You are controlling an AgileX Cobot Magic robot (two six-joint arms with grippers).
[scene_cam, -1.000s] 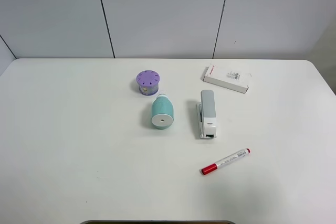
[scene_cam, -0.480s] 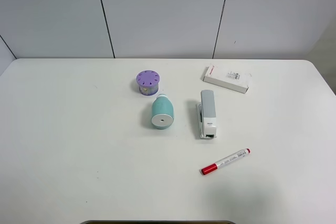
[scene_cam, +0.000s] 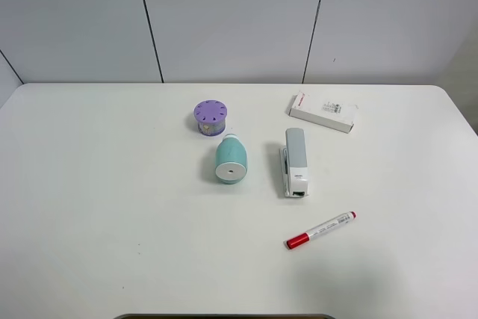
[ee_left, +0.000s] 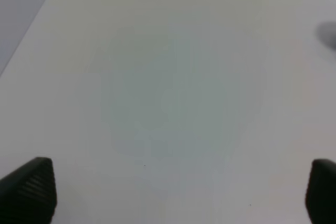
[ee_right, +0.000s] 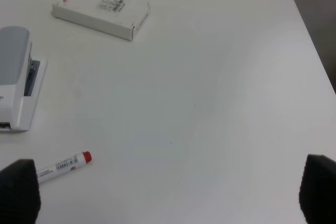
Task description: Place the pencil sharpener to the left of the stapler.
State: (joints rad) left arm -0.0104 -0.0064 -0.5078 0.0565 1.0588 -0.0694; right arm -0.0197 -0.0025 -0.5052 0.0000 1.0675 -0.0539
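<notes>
Lying on its side, teal pencil sharpener (scene_cam: 231, 160) sat just left of the grey stapler (scene_cam: 295, 161) on the white table (scene_cam: 104, 207), both grippers (ee_left: 173, 192) (ee_right: 168, 192) spread wide, holding nothing, arms unseen from above.

The right wrist view cuts off the stapler (ee_right: 16, 85) and marker (ee_right: 63, 165) at its edge

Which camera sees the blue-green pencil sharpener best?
The exterior high view: the pencil sharpener lies whole there, just left of the stapler. Neither wrist view shows it; the right one catches only the stapler's end.
</notes>
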